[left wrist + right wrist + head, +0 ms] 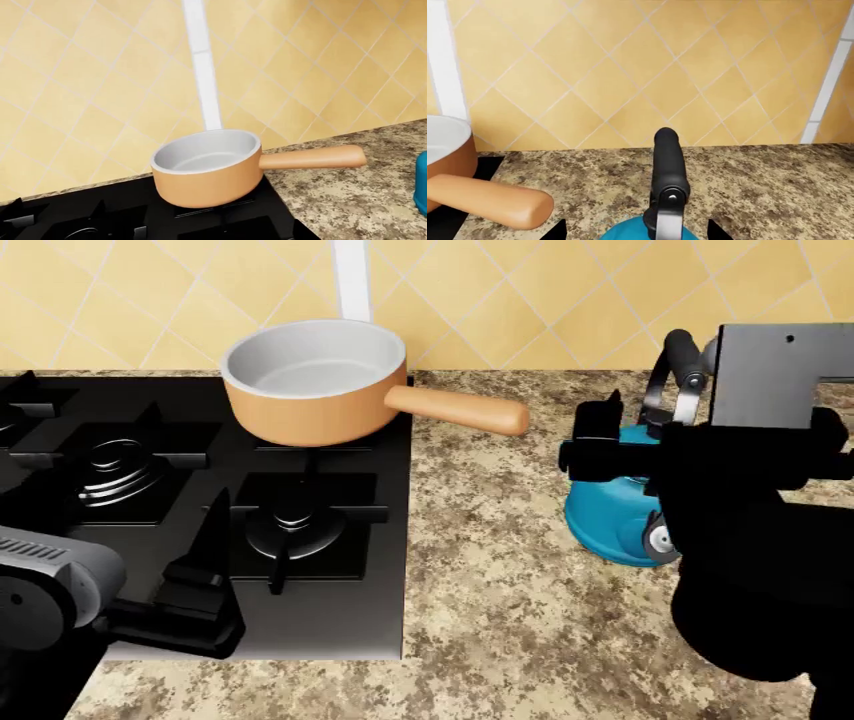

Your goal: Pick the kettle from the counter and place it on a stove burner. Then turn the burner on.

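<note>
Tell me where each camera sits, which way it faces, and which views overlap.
Head: above, looking down at the stove, counter and kettle; left claw and right arm show.
Left wrist: over the stove, facing the tiled wall and saucepan; a claw tip shows at the bottom edge.
Right wrist: just above the kettle handle, facing the wall; claw tips at the picture's edge.
Shared: the saucepan is in all three.

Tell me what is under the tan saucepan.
The saucepan sits on the black stove's rear-right grate, its handle reaching out over the granite counter. The burner beneath it is hidden by the pan's body; only bits of grate show at its base.
</note>
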